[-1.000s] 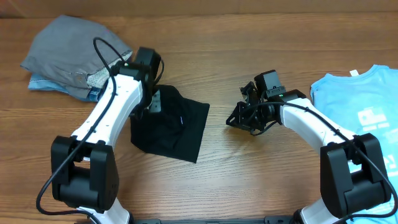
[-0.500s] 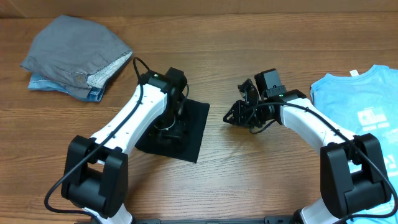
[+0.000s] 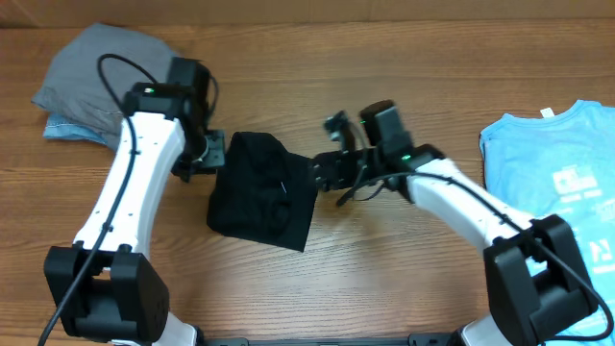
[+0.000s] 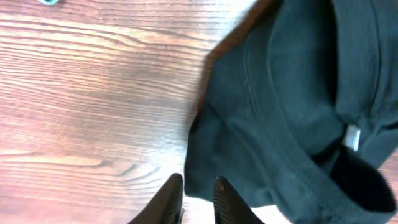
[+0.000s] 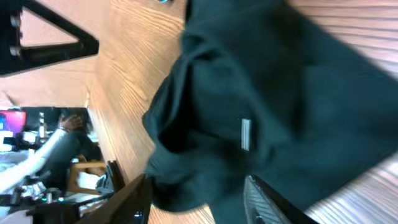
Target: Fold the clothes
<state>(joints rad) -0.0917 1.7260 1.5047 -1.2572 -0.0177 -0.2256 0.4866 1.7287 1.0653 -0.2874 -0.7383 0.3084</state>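
The plain black short-sleeved cotton T-shirt [image 3: 261,192] lies in a lumpy bundle in the middle of the brown wooden table [image 3: 404,269], w/ its small white neck label [image 4: 352,137] showing. The left gripper [image 3: 209,154] sits at the bundle's 10 o'clock edge. Its two fingers are only a crack apart, w/ the cloth's edge right at the tips and nothing between them. The right gripper [image 3: 322,173] is at the 2 o'clock edge, its fingers spread wide over the cloth, pinching nothing. The light blue T-shirt with white print [image 3: 548,163] waits flat at the table's 3 o'clock, and a grey heap of clothes [image 3: 106,67] sits at 10 o'clock. The black tee looks soft, light and floppy, so it will prob. sag and bunch when lifted. Best to nip it at a thick seam, e.g. the hem or collar, one side per gripper, and pull it smooth before folding.
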